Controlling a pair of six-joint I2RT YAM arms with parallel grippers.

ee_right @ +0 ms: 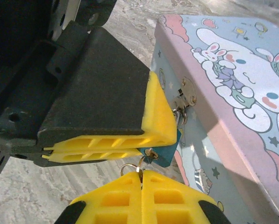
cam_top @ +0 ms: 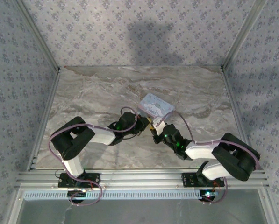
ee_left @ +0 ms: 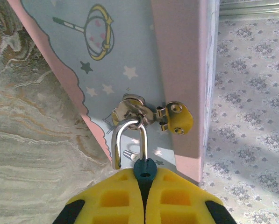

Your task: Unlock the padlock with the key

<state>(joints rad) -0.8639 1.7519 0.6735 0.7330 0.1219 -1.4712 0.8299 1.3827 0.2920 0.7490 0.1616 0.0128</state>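
- The left arm reaches from its base at the near-left edge across the marble worktop toward the middle.
- The left pincer is closed narrow, its 2 yellow pads pressed on the blue body of the padlock.
- The padlock hangs at the front face of the box, just off the worktop. Its body sits between the left pads and its silvery shackle runs up from it.
- The shackle is looped through the metal staple on the box front. The gold hasp plate sits just beside that loop, on the pink edge of the lid.
- In the right wrist view, the key, a tiny metal piece with a small ring, stands between the padlock's underside and the right fingertips. Whether its tip is inside the keyhole cannot be told.
- The right pincer is closed narrow on the key, its 2 yellow pads meeting with no gap. It sits just below the left pincer's pads.
- The box is pastel blue and pink with a cartoon dog on the lid. It rests on the worktop just beyond both pincers, lid shut.
- The right arm comes in from the near-right base, bent toward the centre.
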